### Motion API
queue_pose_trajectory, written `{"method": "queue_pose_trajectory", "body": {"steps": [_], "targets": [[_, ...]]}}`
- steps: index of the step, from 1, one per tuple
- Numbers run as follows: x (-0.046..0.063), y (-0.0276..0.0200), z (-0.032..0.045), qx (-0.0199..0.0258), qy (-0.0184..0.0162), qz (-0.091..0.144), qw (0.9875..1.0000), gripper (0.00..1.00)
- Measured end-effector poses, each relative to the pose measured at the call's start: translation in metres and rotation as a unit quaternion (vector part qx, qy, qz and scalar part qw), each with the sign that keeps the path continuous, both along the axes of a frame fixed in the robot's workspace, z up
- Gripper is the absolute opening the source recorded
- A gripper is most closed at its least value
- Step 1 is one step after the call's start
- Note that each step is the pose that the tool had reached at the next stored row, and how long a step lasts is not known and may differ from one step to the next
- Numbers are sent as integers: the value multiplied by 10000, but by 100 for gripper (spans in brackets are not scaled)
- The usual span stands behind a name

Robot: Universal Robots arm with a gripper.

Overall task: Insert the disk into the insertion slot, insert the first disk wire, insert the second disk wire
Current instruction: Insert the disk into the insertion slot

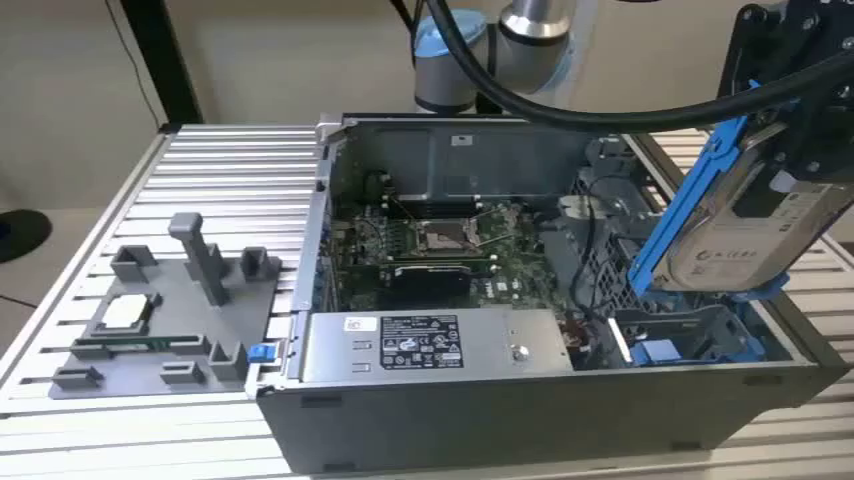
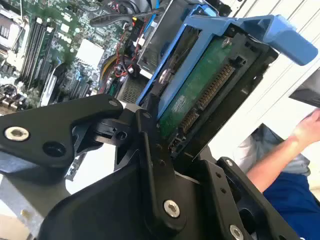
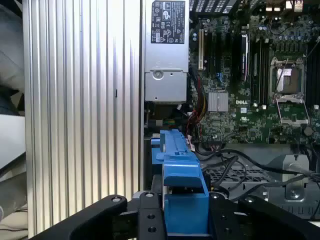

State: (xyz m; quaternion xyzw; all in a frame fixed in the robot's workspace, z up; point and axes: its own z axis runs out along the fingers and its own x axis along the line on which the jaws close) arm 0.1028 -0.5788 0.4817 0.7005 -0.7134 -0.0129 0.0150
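Blue-framed disk (image 1: 747,240): clamped in the gripper (image 1: 797,150), hanging tilted over the open computer case (image 1: 534,420) and clear of it.
Gripper state: its black fingers (image 3: 148,216) are pressed against the disk's two broad faces, with the carrier between them.
Insertion slot (image 1: 674,338): a grey bay with blue rails, just below the held disk's lower end.
Exterior view: shows the disk's silver face and white label.
Second wrist view: shows the disk's other face, with a green circuit board (image 2: 200,95) and a connector row. A person's forearm (image 2: 295,145) lies beyond the gripper.
First wrist view: shows the carrier edge-on. The power-supply box (image 3: 167,50) and motherboard (image 3: 250,75) lie beyond the gripper, with the ribbed aluminium table (image 3: 80,125) alongside.
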Motion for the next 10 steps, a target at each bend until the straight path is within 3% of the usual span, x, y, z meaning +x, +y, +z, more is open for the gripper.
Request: {"method": "queue_pose_trajectory", "body": {"steps": [10], "targets": [[-1, -17, -14, 0, 0, -1, 10000, 0]]}}
